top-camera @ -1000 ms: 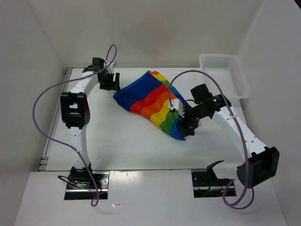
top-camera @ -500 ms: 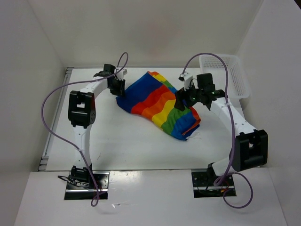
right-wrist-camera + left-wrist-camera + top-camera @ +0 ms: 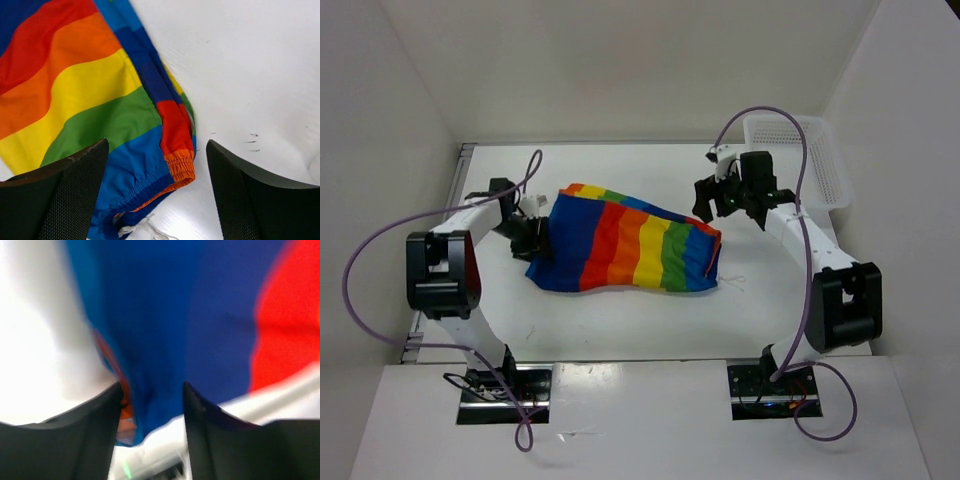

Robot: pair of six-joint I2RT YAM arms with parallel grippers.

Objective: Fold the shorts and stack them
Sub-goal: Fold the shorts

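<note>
Now, inside the white-walled bay, the table (image 3: 620, 320) carries the shorts (image 3: 625, 245) pulled leftward and spread flat at its middle, no longer bunched.
That readies them for folding, I judge; the basket (image 3: 825, 165) sits far right, the left gripper (image 3: 533, 238) is opening at the blue edge, and the right gripper (image 3: 710, 203), spread wide, has let go above the waistband end.

One pair of shorts (image 3: 625, 245) is lying mid-table on the single table (image 3: 620, 325). One white mesh basket (image 3: 832, 172) is sitting at the far right. Two arms are reaching in, the left arm (image 3: 445, 270) and the right arm (image 3: 815, 255), each carrying one gripper: the left gripper (image 3: 152, 395) and the right gripper (image 3: 156, 150). Two purple cables (image 3: 763, 108) are looping, one per arm.
</note>
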